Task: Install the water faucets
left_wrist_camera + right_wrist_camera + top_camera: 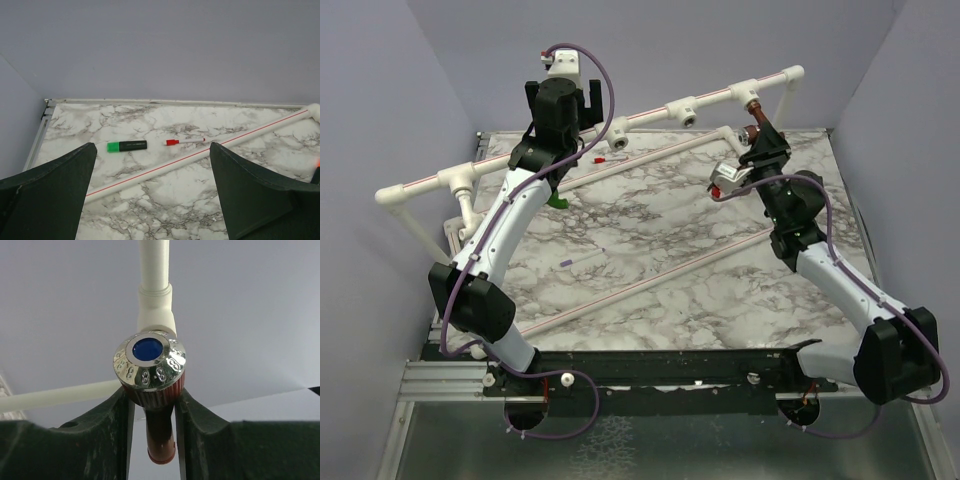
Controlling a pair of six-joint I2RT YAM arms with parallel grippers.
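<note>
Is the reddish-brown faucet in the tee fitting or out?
In, it seems: the reddish-brown faucet meets the outlet of the white tee fitting, the right gripper clamped on it. How deep, cannot tell.

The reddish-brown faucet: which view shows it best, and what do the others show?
The right wrist view: the reddish-brown faucet fills the centre, chrome cap toward the camera, held in the right gripper. The top external view shows it only small, at the far right tee. The left wrist view does not show it.
</note>
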